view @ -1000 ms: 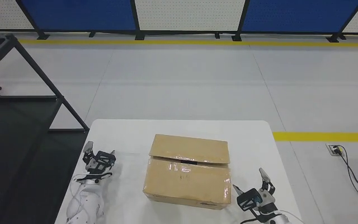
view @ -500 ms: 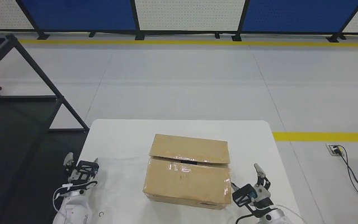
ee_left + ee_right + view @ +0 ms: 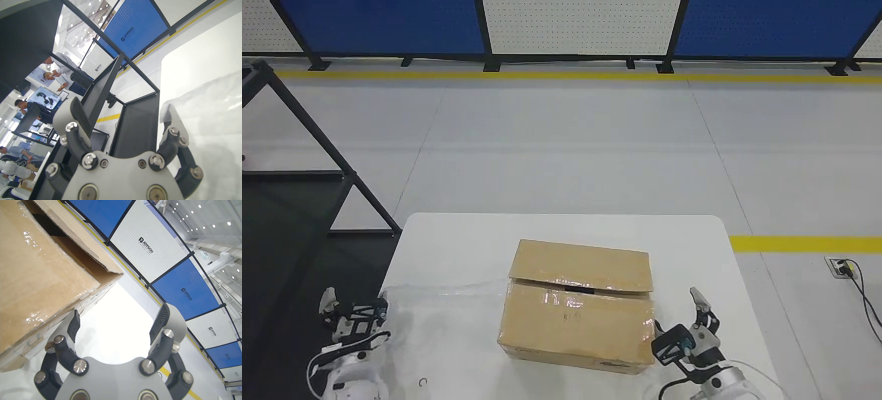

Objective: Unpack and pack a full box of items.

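Over the last second the left pincer (image 3: 352,303) has been drawn away from the box (image 3: 579,305) and is now found past the left edge of the desk (image 3: 452,250), well apart from the cardboard. The right pincer (image 3: 677,315) has been eased a little closer and is held just beside the box's near right corner; whether it touches cannot be told.

In the left wrist view, the left pincer (image 3: 122,109) is seen spread wide, with nothing pinched. The corner of a clear film (image 3: 204,106) appears to be draped over one of its fingers (image 3: 175,130). In the top view this film (image 3: 442,300) seems to be stretched across the desk between the box and that pincer. The right pincer (image 3: 120,313) is likewise spread, with bare desk between its pads.

The box is set in the middle of the desk. Its top flaps are folded down and a dark slit is left between them. No items have been taken out, so the unpacking is judged not yet begun. The film may have been pulled off as a wrapping, though this cannot be confirmed.

Printed marks are carried on the wall panels (image 3: 147,247) behind the desk, and they are not read off here. A pale label (image 3: 32,344) with small arrow marks is stuck on the box's side, and its writing is too small to be made out.
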You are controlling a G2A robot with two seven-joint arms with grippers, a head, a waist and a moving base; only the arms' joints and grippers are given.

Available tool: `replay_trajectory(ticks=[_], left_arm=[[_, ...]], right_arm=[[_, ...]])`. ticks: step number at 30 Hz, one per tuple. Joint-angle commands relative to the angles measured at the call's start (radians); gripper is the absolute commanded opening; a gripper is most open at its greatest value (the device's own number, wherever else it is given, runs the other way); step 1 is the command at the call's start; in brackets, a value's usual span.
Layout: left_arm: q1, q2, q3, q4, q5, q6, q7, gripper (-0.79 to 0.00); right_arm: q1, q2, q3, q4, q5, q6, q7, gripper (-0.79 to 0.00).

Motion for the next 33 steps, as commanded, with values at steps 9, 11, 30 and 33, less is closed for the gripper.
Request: replay_trajectory(ticks=[9,11,30,33], left_arm=[[0.006,0.001,-0.024,-0.007,-0.027,0.019,-0.021,0.000],[0.006,0.001,-0.024,-0.005,-0.028,0.020,-0.021,0.000],[0.096,0.011,-0.082,-0.195,-0.227,-0.268,0.228,0.000],[0.114,0.024,-0.081,-0.242,-0.164,-0.394,0.290,0.000]], right_arm=[[-0.004,0.000,0.000,0.008,0.003,0.003,-0.002,0.000],[-0.007,0.000,0.001,0.007,0.003,0.004,-0.003,0.000],[0.009,0.014,0.052,-0.040,0.011,-0.136,-0.025,0.000],[0.018,0.021,0.095,-0.064,0.039,-0.204,-0.032,0.000]])
